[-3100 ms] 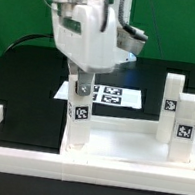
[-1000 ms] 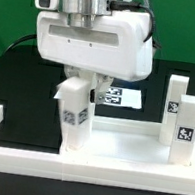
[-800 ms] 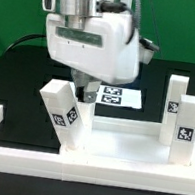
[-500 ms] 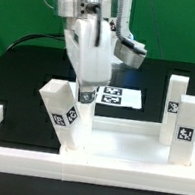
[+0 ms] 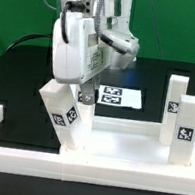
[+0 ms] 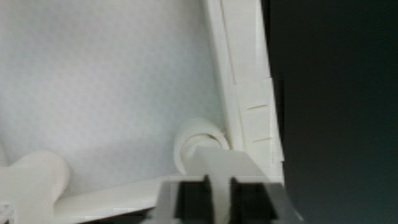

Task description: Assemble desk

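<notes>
Hand (image 5: 78,91) pinched together, gripping nothing, just above tilted leg (image 5: 61,113) leaning at tabletop (image 5: 118,147) corner. Two more legs (image 5: 178,120) upright at exterior view's right. Black table (image 5: 17,83), green backdrop (image 5: 182,27), marker board (image 5: 114,94) behind.

Bright, even light; white parts nearly wash out. Both views are soft and grainy, blurriest right at the fingers (image 6: 217,200).

My gripper (image 6: 217,200) has its fingers pressed together, directly above the tabletop (image 6: 107,80). The tabletop's raised rim (image 6: 246,80) runs alongside them. A round corner socket (image 6: 201,140) sits beside the rim, just beyond my fingertips.
</notes>
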Controlling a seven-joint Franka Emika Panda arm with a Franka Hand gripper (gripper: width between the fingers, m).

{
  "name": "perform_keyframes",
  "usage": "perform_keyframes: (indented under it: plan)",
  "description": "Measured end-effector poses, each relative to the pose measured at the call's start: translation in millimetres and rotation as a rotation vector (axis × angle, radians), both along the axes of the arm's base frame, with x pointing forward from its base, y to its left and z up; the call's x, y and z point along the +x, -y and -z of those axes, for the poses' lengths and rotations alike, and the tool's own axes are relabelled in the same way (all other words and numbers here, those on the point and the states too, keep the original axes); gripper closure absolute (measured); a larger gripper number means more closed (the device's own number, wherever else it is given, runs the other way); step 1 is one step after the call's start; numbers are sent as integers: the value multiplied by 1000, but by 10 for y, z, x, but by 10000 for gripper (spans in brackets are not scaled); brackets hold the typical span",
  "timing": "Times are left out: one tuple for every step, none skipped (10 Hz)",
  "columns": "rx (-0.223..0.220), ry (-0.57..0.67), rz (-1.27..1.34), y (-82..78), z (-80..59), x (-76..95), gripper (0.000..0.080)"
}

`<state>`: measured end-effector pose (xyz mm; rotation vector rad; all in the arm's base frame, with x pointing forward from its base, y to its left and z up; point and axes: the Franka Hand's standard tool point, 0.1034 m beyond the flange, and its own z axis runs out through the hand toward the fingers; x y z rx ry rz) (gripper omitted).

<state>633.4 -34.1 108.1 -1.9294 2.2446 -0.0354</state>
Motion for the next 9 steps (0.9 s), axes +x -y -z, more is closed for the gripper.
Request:
perform_keyframes:
  plan:
    - [-2, -1, -31, 1, -14, 0, 568]
    - [-8, 8, -169, 17, -107, 18, 379]
    - [-25, 36, -317, 57, -214, 54, 379]
    - [-47, 60, -478, 111, -266, 69, 215]
    - [-72, 80, -627, 178, -284, 73, 215]
    - [-92, 94, -738, 238, -287, 69, 164]
    - [-96, 96, -767, 226, -280, 68, 164]
    - [-107, 103, -833, 231, -277, 66, 152]
    - [-117, 110, -893, 238, -275, 65, 152]
